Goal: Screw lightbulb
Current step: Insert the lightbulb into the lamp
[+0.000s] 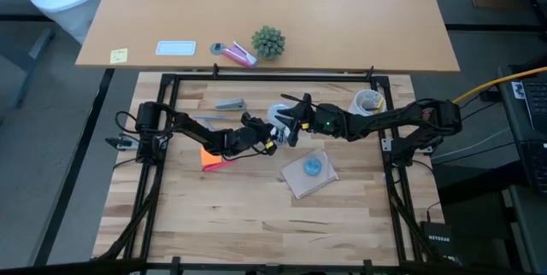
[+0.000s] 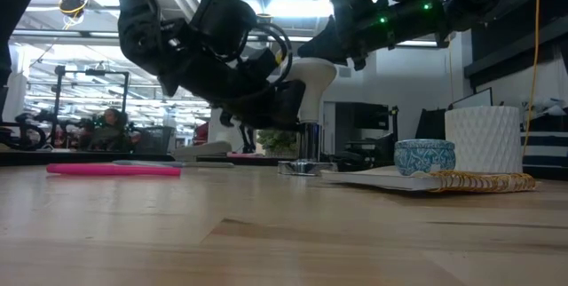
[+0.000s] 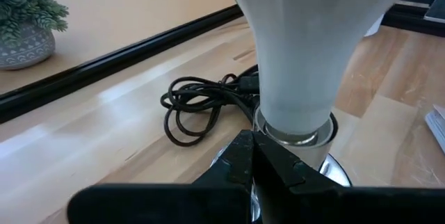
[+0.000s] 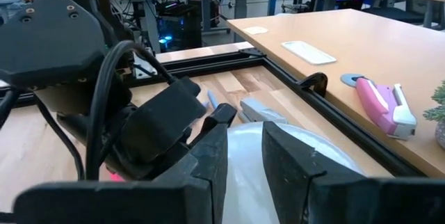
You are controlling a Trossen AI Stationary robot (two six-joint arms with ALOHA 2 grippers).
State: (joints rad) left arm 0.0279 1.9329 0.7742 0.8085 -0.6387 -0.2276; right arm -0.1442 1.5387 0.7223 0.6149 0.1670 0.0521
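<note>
Low view: lightbulb (image 2: 312, 86) upright at table centre, base in metal socket (image 2: 306, 148). Right gripper (image 1: 286, 114) part open at the globe's top from 3 o'clock; left gripper (image 1: 267, 141) at 8 o'clock of the socket, fingers (image 3: 264, 165) pressed together against its rim. Black cord (image 3: 201, 106) coiled beside.

lightbulb (image 2: 312, 86) upright in metal socket (image 2: 304, 154) at table centre | left gripper (image 1: 267, 138) on its left | right gripper (image 1: 291, 119) on its right | coiled cord (image 3: 201, 106) beside socket
</note>
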